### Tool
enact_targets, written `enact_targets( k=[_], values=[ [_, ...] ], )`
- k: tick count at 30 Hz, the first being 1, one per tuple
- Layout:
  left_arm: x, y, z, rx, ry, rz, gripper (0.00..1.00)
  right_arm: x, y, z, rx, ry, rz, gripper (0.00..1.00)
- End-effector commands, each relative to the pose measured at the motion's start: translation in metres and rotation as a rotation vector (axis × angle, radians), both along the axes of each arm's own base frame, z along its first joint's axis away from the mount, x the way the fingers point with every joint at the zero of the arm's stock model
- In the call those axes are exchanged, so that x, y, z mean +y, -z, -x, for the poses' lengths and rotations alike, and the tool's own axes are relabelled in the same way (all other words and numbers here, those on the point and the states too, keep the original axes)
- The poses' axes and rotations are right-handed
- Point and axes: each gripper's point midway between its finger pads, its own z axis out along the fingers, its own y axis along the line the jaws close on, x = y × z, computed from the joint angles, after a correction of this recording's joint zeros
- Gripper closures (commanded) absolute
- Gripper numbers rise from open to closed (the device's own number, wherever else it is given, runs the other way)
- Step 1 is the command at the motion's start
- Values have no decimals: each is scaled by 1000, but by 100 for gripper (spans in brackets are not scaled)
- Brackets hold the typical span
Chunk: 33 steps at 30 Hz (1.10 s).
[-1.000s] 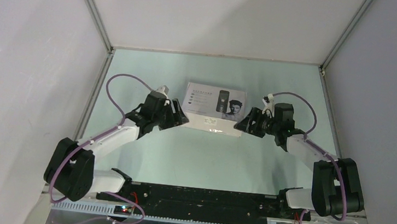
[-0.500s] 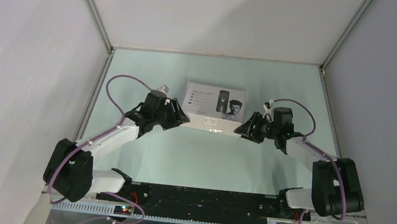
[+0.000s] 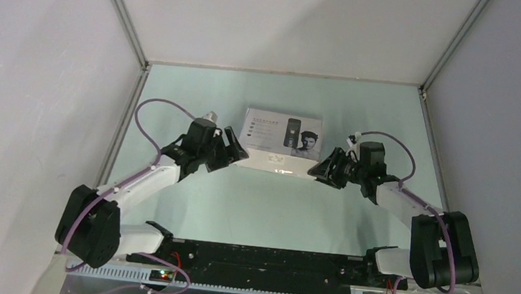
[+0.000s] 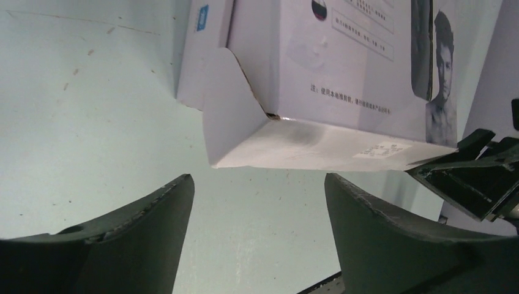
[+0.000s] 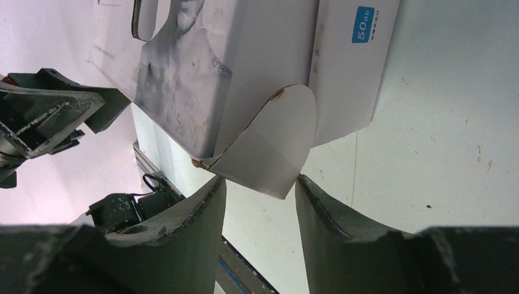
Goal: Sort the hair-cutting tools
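Note:
No hair-cutting tools show in any view. A white cardboard box (image 3: 280, 138) printed with a clipper and a man's face lies mid-table. My left gripper (image 3: 239, 155) is open just short of the box's near left corner (image 4: 245, 156), with only bare table between its fingers (image 4: 165, 208). An end flap (image 4: 229, 104) stands ajar there. My right gripper (image 3: 316, 170) is open at the box's right end (image 5: 257, 73). The tip of a loose rounded flap (image 5: 269, 153) dips between its fingertips (image 5: 312, 196), close to the right one.
The pale green table (image 3: 266, 205) is boxed in by white walls (image 3: 46, 97) on the left, back and right. A black rail with wiring (image 3: 261, 259) runs along the near edge between the arm bases.
The right gripper has come down and nearer along the box's right end, and its jaws have narrowed. The left gripper stayed about where it was; its jaws pinched in, then widened again.

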Motion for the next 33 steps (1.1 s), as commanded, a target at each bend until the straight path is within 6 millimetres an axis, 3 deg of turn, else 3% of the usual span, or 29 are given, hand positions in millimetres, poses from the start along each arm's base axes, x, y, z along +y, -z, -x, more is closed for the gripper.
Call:
enact_targets(
  k=[1, 12, 19, 24, 33],
  values=[
    [7, -16, -23, -84, -26, 0, 13, 2, -5, -2, -34, -5, -6, 49],
    [-11, -9, -32, -58, 32, 79, 17, 3, -2, -3, -29, -5, -10, 49],
    [-18, -9, -25, -34, 42, 126, 33, 3, -3, -1, -20, -2, -15, 51],
    [-19, -9, -16, -16, 54, 125, 53, 4, -5, 2, 1, 7, -24, 55],
    [-12, -4, 3, 68, 50, 81, 56, 6, -12, 11, 44, 32, -35, 60]
  ],
)
